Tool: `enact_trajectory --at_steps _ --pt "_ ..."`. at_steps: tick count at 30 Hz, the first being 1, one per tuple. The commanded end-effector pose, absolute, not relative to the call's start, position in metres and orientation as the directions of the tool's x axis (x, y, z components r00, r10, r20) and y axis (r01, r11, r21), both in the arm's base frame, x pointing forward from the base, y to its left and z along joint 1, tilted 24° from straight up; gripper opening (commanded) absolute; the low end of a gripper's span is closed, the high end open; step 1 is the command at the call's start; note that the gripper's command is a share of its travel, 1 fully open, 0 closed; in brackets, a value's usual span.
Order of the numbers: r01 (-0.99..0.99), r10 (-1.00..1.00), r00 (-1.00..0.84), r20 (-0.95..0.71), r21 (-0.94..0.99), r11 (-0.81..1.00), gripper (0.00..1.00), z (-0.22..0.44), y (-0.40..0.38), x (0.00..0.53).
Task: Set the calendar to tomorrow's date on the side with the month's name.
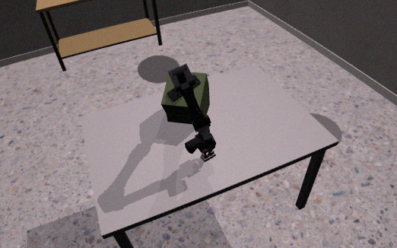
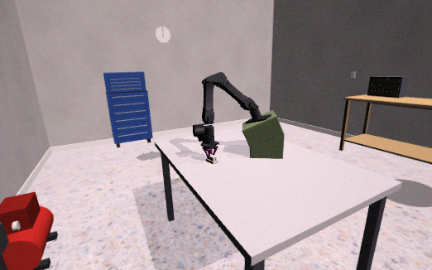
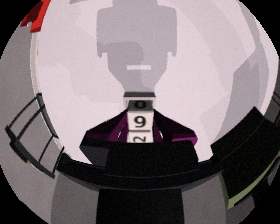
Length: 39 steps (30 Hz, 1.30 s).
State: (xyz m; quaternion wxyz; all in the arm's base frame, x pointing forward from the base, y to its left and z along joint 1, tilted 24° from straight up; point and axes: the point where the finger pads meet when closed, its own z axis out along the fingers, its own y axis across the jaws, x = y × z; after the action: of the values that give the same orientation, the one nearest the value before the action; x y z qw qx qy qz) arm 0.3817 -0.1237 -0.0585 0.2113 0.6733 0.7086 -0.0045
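One cube (image 3: pixel 140 121) sits between the gripper's (image 1: pixel 208 151) (image 2: pixel 211 154) (image 3: pixel 141 131) fingers.

Gripper fingers (image 2: pixel 210 151): magenta w/ black. Cube (image 3: pixel 140 121) betw. fingers: white, blk "9" on the face, further blk digit on the adj. face. Tray (image 3: pixel 139 95) by the fingertips: pale rim, dk interior. Tabletop (image 1: pixel 268 114) (image 2: pixel 308 186) (image 3: pixel 81 55) beneath fingers: plain pale pinkish-grey, w/ greyer shadow shapes. Pedestal (image 1: pixel 203 89) (image 2: pixel 266 138), well apart from fingers: olive green.
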Motion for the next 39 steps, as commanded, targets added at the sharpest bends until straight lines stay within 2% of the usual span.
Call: enact_trajectory --at_steps 1,25,39 --pt "0.953 0.951 -0.003 -0.309 0.287 0.096 0.26 -0.055 -0.124 0.384" --pt "0.953 0.951 -0.003 -0.308 0.287 0.096 0.26 -0.052 -0.123 0.383" --pt "0.953 0.951 -0.002 -0.308 0.287 0.096 0.26 0.015 -0.102 0.361"
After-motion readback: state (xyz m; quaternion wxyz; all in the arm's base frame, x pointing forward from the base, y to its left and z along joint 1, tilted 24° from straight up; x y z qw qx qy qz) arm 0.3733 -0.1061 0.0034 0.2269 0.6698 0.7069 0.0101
